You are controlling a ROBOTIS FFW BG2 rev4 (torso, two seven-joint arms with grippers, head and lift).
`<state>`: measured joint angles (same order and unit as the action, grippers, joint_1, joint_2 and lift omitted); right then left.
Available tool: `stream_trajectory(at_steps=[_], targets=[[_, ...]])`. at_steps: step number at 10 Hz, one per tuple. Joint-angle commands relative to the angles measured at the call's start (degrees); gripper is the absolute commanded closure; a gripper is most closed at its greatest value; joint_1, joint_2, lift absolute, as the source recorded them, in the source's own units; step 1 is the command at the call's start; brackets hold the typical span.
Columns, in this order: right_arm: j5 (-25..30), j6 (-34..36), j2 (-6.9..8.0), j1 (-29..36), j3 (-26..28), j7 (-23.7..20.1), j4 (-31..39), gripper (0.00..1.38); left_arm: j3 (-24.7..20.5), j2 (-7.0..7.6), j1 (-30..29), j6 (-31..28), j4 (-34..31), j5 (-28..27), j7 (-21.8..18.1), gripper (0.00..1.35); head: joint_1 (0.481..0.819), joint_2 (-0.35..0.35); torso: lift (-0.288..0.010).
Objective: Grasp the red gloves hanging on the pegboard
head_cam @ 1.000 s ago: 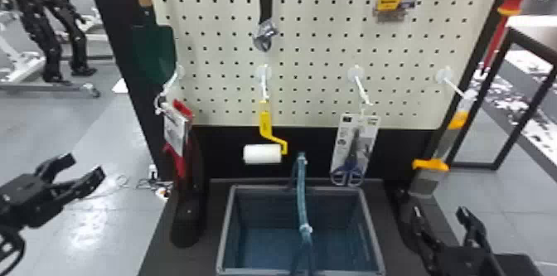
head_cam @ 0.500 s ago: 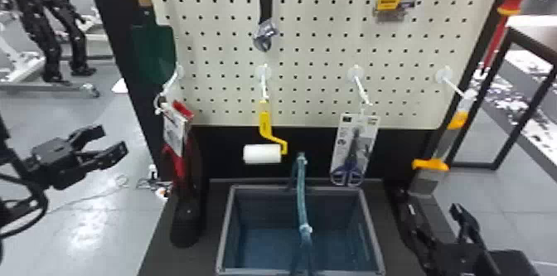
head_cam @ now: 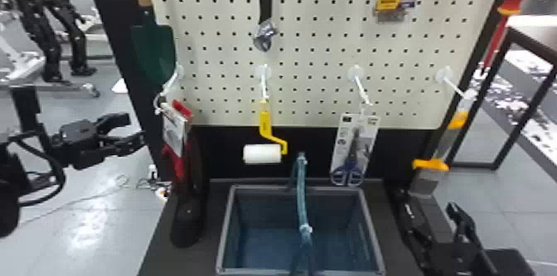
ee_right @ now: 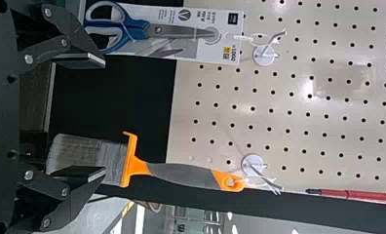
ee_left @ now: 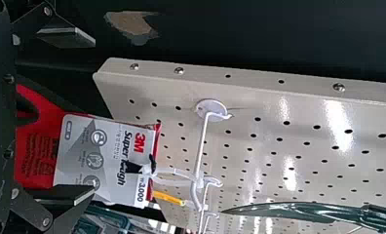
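My left hand [head_cam: 131, 131] sits at the left of the frame at mid-height, black fingers spread wide and holding nothing. A second ago it hung lower, close to the left edge. It has since climbed and swung right, so its fingertips now point at the left edge of the cream perforated pegboard [head_cam: 323, 47].

Just to the right of those fingertips hang the red gloves [head_cam: 176, 163], with their white paper card tied to a white hook at the board's left edge. They are near the hand but not touching it. In the left wrist view the red fabric and card lie between my open fingers, so I judge the approach is lined up. I judge that what remains is to close the gap and pinch, and the loose card could swing if I nudge it.

Further right, untouched, hang a yellow-handled paint roller [head_cam: 265, 146], blue-handled scissors in a pack [head_cam: 352, 151] and an orange-collared brush [head_cam: 431, 163]. A blue-grey plastic basket [head_cam: 226, 221] sits on the black table below them.

My right hand [ee_right: 86, 114], in the head view's lower right corner, is also spread and has barely shifted.
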<state>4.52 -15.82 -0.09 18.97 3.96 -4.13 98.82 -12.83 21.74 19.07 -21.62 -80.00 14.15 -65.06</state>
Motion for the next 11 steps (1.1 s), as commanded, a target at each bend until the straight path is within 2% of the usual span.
stream_trajectory(at_steps=[1, 7, 11], targets=[[0.05, 0.0, 0.14, 0.01, 0.0, -0.09, -0.12, 0.48, 1.14, 0.49, 0.71, -0.09, 1.42, 0.88, -0.33, 0.23, 0.549, 0.0, -0.1], [-0.03, 0.0, 0.14, -0.25, 0.0, -0.44, -0.47, 0.48, 10.8, 1.46, 6.6, -0.18, 6.87, 2.11, -2.26, 0.23, 0.549, 0.0, -0.1], [-0.03, 0.0, 0.14, -0.52, 0.0, -0.88, -0.74, 0.48, 12.56, 1.99, 8.27, -0.26, 7.31, 2.2, -2.97, 0.26, 0.549, 0.0, -0.1]])
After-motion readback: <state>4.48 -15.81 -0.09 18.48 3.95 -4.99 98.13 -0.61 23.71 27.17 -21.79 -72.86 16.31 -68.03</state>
